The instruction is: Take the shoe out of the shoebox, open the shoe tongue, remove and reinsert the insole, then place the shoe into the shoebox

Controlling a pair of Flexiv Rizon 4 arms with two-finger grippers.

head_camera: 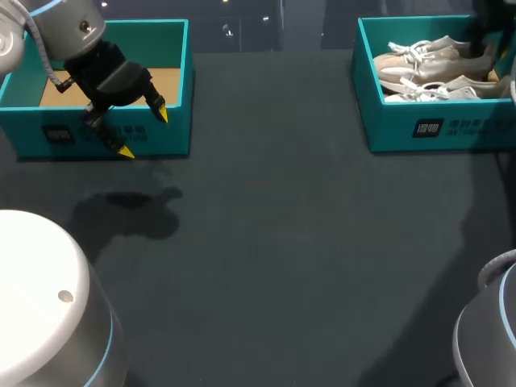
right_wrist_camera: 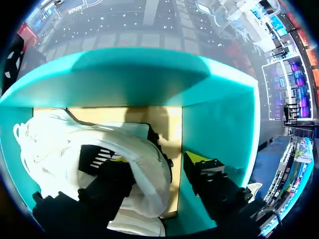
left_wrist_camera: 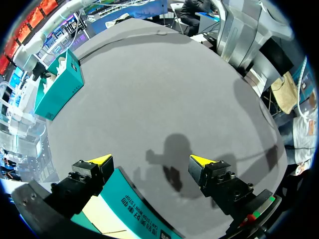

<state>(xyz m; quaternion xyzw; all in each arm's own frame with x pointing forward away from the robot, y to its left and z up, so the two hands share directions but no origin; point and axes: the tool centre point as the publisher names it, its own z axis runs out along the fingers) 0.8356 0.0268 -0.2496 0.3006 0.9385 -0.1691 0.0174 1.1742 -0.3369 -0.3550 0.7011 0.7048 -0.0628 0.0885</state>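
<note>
dark grey felt table (head_camera: 282, 258): carries two teal boxes, one at each far corner.
teal shoebox on my right (head_camera: 431, 121): holds a pair of pale lace-up shoes; the right gripper is down inside it, close to one side wall.
teal box on my left (head_camera: 173, 72): only its brown cardboard floor shows; the left gripper hangs just above its near wall.
shoes (head_camera: 435, 68): both lie in the right shoebox, laces up, side by side.
right gripper (right_wrist_camera: 154, 167): jaws spread around the heel end of one white shoe (right_wrist_camera: 134, 169); one finger sits inside the collar, the other finger (right_wrist_camera: 199, 162) outside it by the box wall. not clamped as far as i can see.
left gripper (head_camera: 143, 131): jaws wide, nothing between the yellow tips.
step in hand: with the shoe in the box and the jaws opening astride its heel, i have just set it back in and am letting go.
</note>
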